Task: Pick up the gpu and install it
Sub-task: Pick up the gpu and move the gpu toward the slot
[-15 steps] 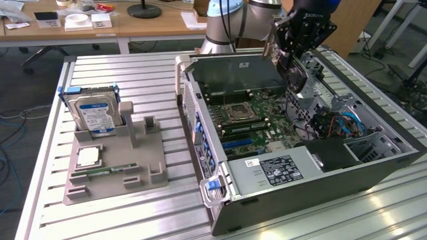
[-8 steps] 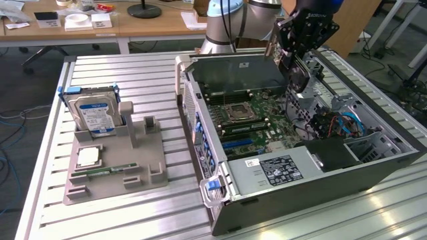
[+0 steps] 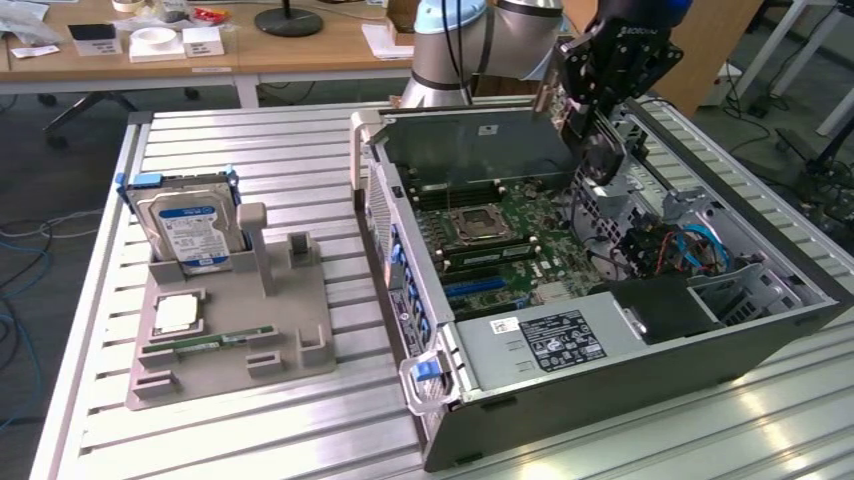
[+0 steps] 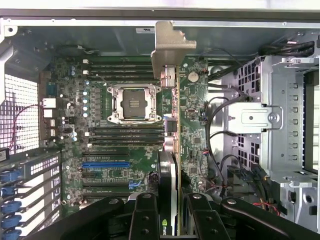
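View over the open case (image 3: 627, 375), which lies on its side on the counter (image 3: 240, 150). The hand (image 4: 171, 202) is clenched on the gpu (image 4: 169, 170): a black finger (image 4: 145, 215) sits on each side of the card, which we see edge-on, cooler face to one finger and brown board back to the other. The silver bracket (image 4: 167, 45) is the end farthest from the hand. The gpu hangs clear above the motherboard (image 4: 135, 165), touching nothing but the fingers. Directly beneath its edge lie the memory rows and the rim of the socket (image 4: 133, 102). The blue slot (image 4: 105, 164) lies lower than the hand and off to the cooler side. We judge the step in hand to be the carry toward the slots, with the card not yet seated. The card's long edge appears to run across the slots rather than along them, so good practice is to square it to the chosen slot while it is high. The bracket should end up facing the case's rear openings with their blue latches (image 4: 11, 197). We would keep the card upright and the grip firm, since a thin board held near one end can swing. We would also watch the loose cables (image 4: 215, 145) on the board-back side of the hand. Well apart from the hand, outside the case, the drive (image 3: 194, 225) stands in its grey holder (image 3: 227, 340).
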`<action>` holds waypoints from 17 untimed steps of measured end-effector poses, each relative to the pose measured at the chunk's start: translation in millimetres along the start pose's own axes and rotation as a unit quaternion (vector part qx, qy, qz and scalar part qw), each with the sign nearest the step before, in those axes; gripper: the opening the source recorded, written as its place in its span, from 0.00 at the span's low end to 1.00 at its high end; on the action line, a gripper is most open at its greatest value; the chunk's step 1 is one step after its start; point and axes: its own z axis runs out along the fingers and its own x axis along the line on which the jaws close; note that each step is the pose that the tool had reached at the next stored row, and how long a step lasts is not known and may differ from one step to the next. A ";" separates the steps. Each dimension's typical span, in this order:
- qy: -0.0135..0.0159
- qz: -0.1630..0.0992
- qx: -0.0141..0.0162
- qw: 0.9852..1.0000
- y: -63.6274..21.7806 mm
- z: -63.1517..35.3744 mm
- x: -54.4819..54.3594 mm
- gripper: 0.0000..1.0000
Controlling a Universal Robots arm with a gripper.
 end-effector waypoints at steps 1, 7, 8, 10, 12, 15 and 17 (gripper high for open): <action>0.000 0.000 0.000 1.000 0.0 0.0 -0.2 0.27; 0.000 0.000 0.000 1.000 0.0 0.0 -0.3 0.27; 0.000 0.000 0.000 1.000 0.0 0.0 -0.3 0.27; 0.000 0.000 0.000 1.000 0.0 0.0 -0.3 0.27; 0.000 0.000 0.000 1.000 0.0 0.0 -0.5 0.27; 0.000 0.000 0.000 1.000 0.1 0.0 -2.6 0.27; 0.000 0.000 0.000 1.000 0.1 0.1 -4.9 0.27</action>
